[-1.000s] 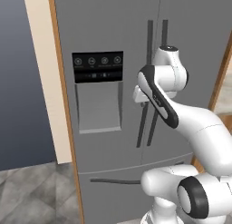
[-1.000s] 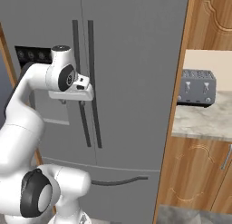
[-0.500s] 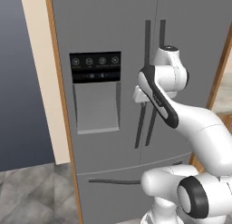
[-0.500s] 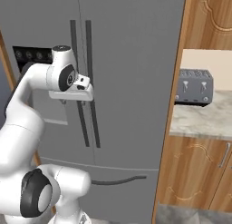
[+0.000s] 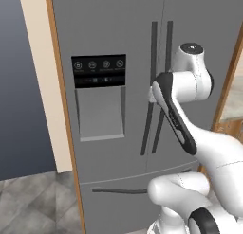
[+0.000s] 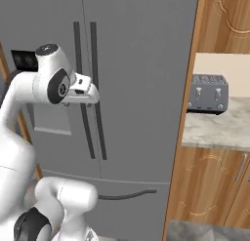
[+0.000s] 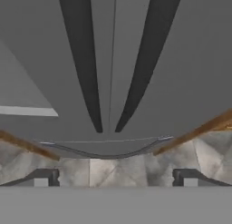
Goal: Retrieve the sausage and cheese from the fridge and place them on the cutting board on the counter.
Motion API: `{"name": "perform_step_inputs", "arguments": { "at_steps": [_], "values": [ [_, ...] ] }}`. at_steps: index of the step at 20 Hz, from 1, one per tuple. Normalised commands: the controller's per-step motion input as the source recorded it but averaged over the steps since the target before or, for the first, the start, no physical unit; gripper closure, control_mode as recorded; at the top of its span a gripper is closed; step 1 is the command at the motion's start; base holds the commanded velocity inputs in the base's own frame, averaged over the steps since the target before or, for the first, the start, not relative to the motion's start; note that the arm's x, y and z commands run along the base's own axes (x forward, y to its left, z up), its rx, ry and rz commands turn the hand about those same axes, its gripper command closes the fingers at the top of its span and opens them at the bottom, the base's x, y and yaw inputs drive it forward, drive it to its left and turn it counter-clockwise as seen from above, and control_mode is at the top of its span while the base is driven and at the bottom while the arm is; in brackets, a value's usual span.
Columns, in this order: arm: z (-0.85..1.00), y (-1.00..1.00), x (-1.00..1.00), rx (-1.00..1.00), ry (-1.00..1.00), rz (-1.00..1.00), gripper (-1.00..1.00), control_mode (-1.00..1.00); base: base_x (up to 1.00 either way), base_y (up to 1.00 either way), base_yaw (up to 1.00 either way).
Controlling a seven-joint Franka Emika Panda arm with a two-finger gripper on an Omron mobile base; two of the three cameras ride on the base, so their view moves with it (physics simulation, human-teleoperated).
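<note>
At the far left of the left base view a dark blue-grey wall [image 5: 21, 110] meets a cream panel with a brown wooden edge [image 5: 45, 86], and right beside that stands the tall grey double-door fridge [image 5: 109, 34], both doors closed. On its left door sits the black dispenser panel [image 5: 98, 71] with a recessed grey alcove [image 5: 100, 112] below it. Further right, the two dark vertical bar handles [image 5: 160, 62] run down either side of the seam between the doors, and a curved dark handle [image 5: 121, 191] crosses the lower drawer front. The white robot arm with dark joints [image 5: 187, 86] rises in front of the right door, its hand held level with the middle of the bar handles. In the hand view the two-finger gripper [image 7: 115, 177] has its jaws spread wide, the small dark fingertips [image 7: 43, 177] standing far apart at the bottom corners with nothing between them; it holds nothing and touches nothing, and both bar handles lie ahead of it, framed inside the gap. In the right base view, right of the fridge, a brown wooden side panel [image 6: 188, 113] borders the light beige-grey marbled stone counter [image 6: 215, 130], which carries a grey metal toaster [image 6: 208, 92] above brown wooden cabinets [image 6: 210, 191]. The sausage, cheese and cutting board cannot be seen.
</note>
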Motion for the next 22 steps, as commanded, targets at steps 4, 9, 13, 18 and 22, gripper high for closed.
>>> {"name": "perform_step_inputs", "arguments": {
  "at_steps": [4, 9, 13, 18, 22],
  "values": [
    [0.35, -0.27, -0.47, -0.1, -0.72, -0.09, -1.0, -1.0, 0.0, 0.0, 0.0],
    [0.02, -0.33, -0.16, -0.01, -0.71, 0.01, -1.0, -1.0, 0.0, 0.0, 0.0],
    [0.0, -0.08, 0.0, 0.0, -0.65, 0.12, -1.0, -1.0, 0.0, 0.0, 0.0],
    [0.06, 0.0, -0.11, 0.02, -0.59, 0.26, -1.0, -1.0, 0.0, 0.0, 0.0],
    [0.05, 0.0, 0.04, 0.0, -0.45, 0.22, -1.0, -1.0, 0.0, 0.0, 0.0]
  ]
}}
